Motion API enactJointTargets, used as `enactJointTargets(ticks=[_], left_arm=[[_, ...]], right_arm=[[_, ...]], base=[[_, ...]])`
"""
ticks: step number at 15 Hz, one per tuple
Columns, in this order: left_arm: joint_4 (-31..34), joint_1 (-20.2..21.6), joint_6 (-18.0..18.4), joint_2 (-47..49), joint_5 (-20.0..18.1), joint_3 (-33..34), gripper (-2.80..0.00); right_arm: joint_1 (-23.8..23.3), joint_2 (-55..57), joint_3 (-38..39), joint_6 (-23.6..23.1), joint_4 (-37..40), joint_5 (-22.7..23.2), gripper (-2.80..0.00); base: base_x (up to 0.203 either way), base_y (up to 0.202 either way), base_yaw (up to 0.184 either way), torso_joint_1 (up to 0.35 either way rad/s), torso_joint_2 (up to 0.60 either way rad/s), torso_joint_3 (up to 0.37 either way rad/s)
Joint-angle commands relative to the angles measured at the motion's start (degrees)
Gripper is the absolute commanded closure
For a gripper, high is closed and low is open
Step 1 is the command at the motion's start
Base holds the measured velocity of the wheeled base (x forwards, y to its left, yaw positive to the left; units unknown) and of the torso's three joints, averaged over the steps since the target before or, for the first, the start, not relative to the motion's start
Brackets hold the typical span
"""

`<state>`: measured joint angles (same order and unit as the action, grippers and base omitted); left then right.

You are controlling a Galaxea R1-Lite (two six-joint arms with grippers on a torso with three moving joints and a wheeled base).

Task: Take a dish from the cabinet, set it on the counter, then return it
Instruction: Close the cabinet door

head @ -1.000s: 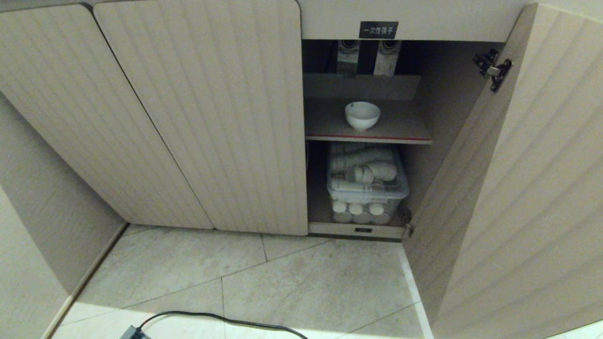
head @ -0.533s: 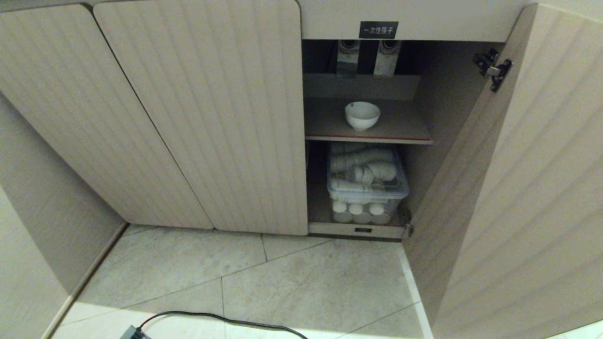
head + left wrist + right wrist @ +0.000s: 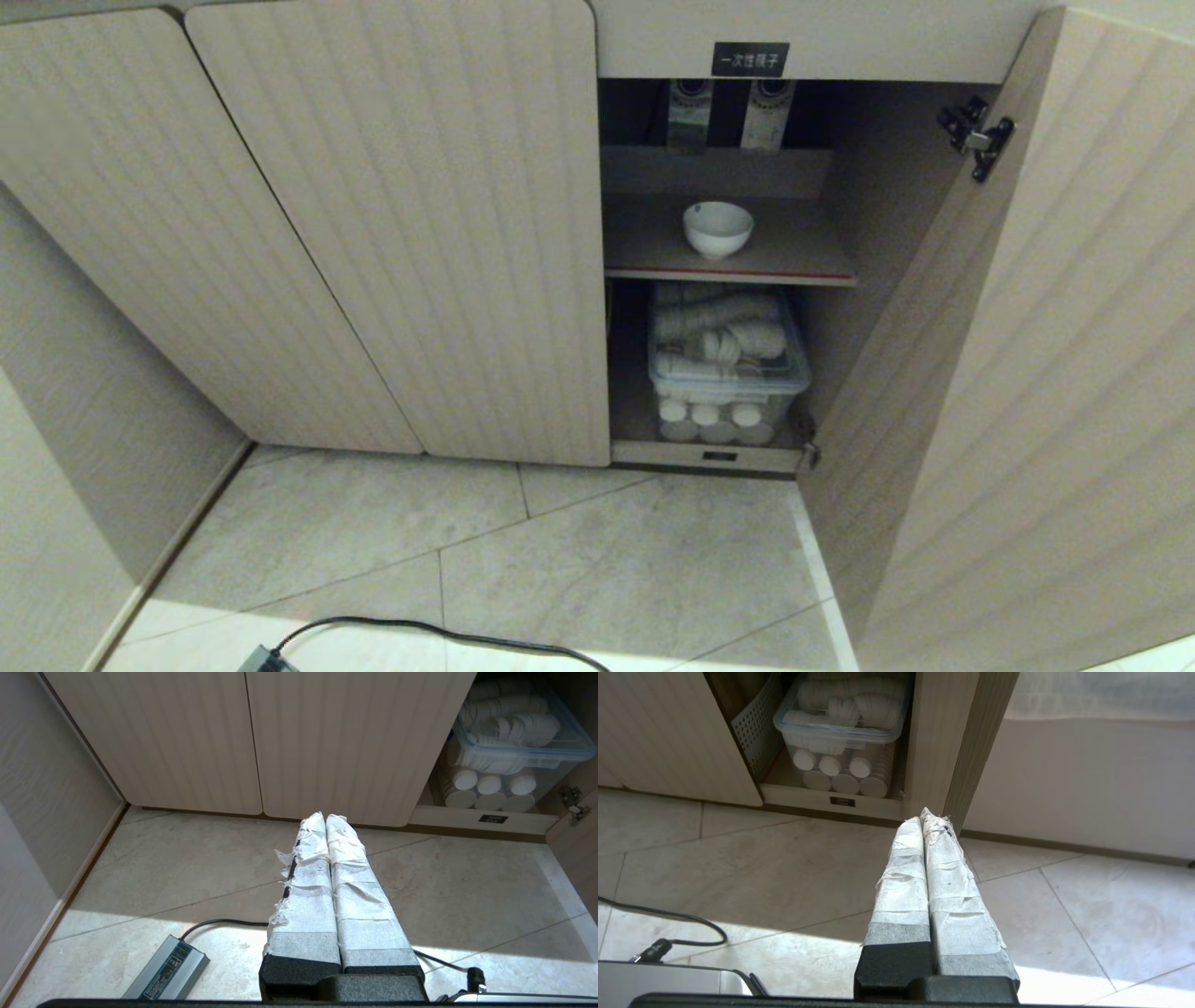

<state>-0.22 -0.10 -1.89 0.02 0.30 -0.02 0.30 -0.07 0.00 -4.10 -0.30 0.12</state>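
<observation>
A small white dish [image 3: 717,229] stands upright on the red-edged shelf [image 3: 803,254] inside the beige fluted cabinet [image 3: 401,233], whose right-hand door [image 3: 1027,355] hangs wide open. The counter is out of view. Neither arm shows in the head view. My left gripper [image 3: 325,817] is shut and empty, held back from the cabinet, well above the floor. My right gripper [image 3: 924,817] is also shut and empty, held back from the cabinet, well above the floor.
Under the shelf a clear plastic box [image 3: 728,364] holds stacked white cups, more stacked beneath [image 3: 840,774]. A black cable [image 3: 448,635] and a grey power brick [image 3: 168,970] lie on the floor. A wall [image 3: 56,448] closes in the left side.
</observation>
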Motion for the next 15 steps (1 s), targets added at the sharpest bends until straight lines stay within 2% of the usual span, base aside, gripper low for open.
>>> enactJointTargets(ticks=[1,5,11,15], left_arm=[[0.0,0.0,0.0,0.0,0.0,0.0,0.0],[0.0,0.0,0.0,0.0,0.0,0.0,0.0],[0.0,0.0,0.0,0.0,0.0,-0.1,0.0],[0.0,0.0,0.0,0.0,0.0,0.0,0.0]], right_arm=[[0.0,0.5,-0.1,-0.1,-2.0,0.1,0.0],[-0.2,2.9,-1.2,0.3,-9.0,0.1,0.0],[-0.3,3.1,-8.2,0.1,-9.6,0.1,0.0],[-0.3,2.4,-9.9,-5.2,-9.9,0.0,0.0]], base=[[0.0,0.0,0.0,0.0,0.0,0.0],[0.0,0.0,0.0,0.0,0.0,0.0],[0.0,0.0,0.0,0.0,0.0,0.0],[0.0,0.0,0.0,0.0,0.0,0.0]])
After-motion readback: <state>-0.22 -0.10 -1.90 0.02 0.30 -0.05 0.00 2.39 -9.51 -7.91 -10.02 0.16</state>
